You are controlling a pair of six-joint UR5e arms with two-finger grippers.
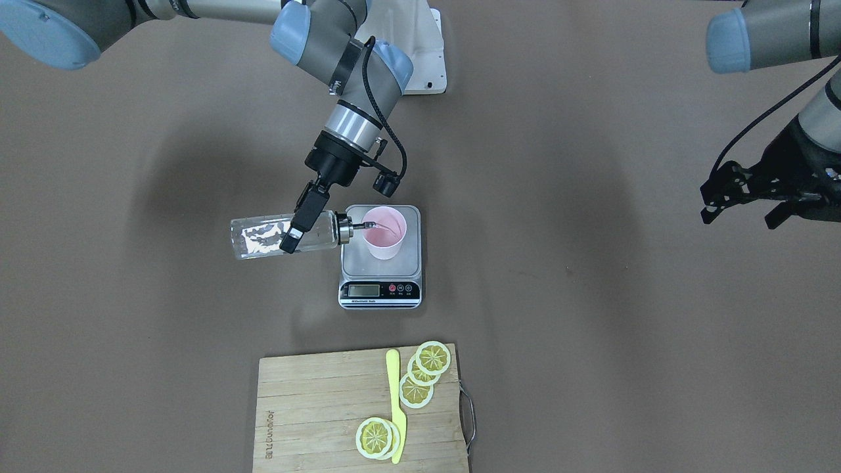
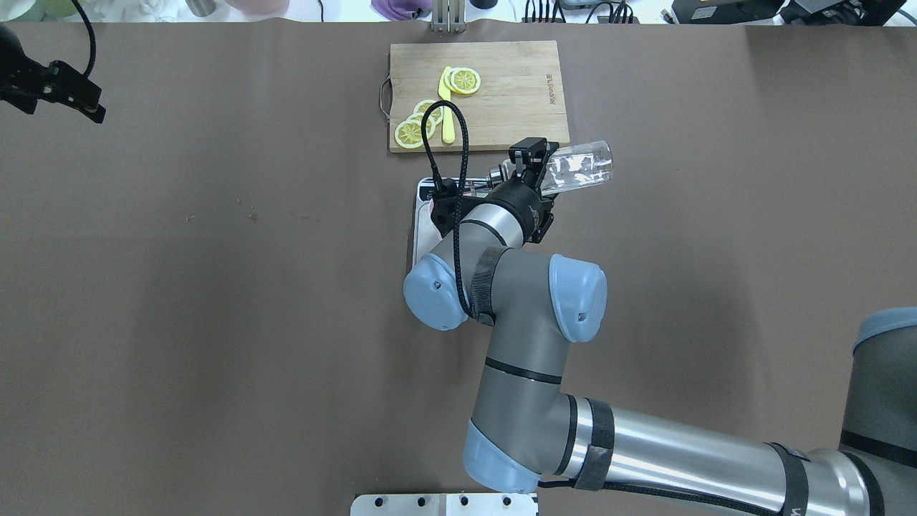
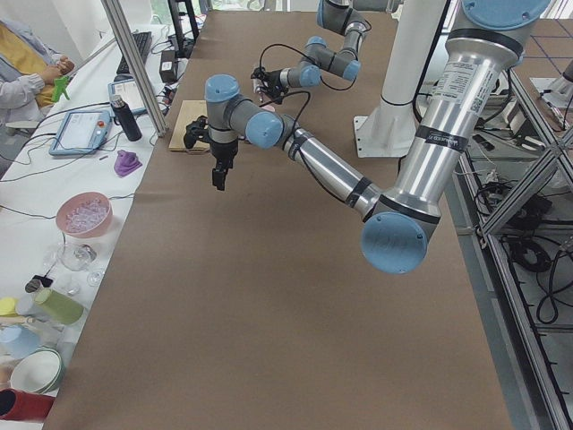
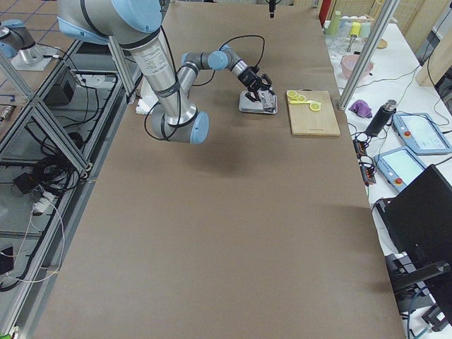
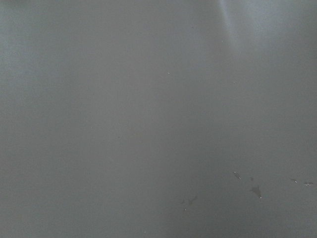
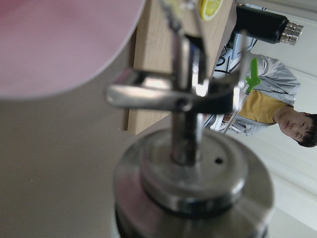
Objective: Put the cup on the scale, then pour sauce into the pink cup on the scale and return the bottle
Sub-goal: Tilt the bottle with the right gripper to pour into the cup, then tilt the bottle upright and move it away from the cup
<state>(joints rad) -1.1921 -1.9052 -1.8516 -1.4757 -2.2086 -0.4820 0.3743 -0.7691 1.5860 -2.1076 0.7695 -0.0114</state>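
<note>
Brown counter (image 1: 591,295) fills the scene, with a small scale (image 1: 360,266) near its middle. On the scale's steel platform stands the pink cup (image 1: 386,244), upright, toward the edge away from the display. The right arm (image 1: 355,121) reaches down beside the scale, and the right jaws are clenched around the middle of the clear bottle (image 1: 259,238). The bottle lies level on its side in the air, its metal pourer cap (image 1: 343,230) just beside the cup's rim and the spout tip over the cup's mouth. That pose suits pouring. The sauce (image 1: 253,244) shows as bright patches inside the glass, and a thin glint off the spout may be a stream, though it is too fine to be sure. On the left arm (image 1: 818,115), the left jaws hang released and empty, well away from the scale, likely parked clear of the pour. A wooden board (image 1: 315,407) with lemon slices (image 1: 433,358) and a yellow knife (image 1: 394,394) lies beyond the scale's display side. Only the front-facing view shows cup, platform and display together. From overhead, the right arm covers most of the scale and cup. The right wrist view gives a blurred close look at the cap with the pink rim just beyond it. The left wrist view shows only bare counter.
</note>
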